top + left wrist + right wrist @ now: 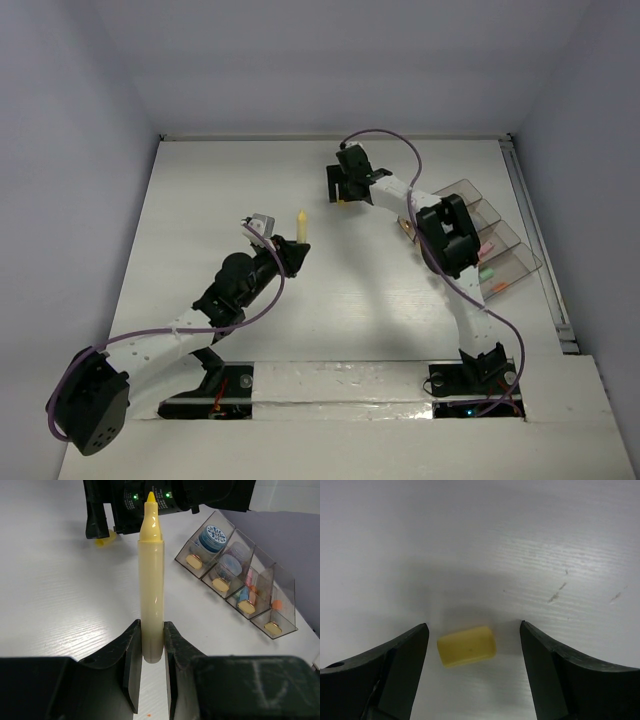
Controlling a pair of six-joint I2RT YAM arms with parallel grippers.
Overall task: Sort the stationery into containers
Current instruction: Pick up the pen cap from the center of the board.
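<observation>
My left gripper (151,640) is shut on the lower end of a pale yellow pen (151,580), which points away from the wrist with its bare yellow tip foremost. The top view shows this pen (302,228) held mid-table by the left gripper (293,250). My right gripper (474,625) stands open over a small yellow rounded piece (466,645) lying flat on the table between its fingers, touching neither. In the top view the right gripper (342,190) is at the far middle. The smoky clear organiser (525,262) sits at the right.
The organiser's (287,590) stepped compartments hold round blue-white tubs (215,535) and small pink, orange and blue items (248,592). The right arm's elbow hangs over the organiser's left side. The table's raised edge rail (540,240) runs just right of the organiser.
</observation>
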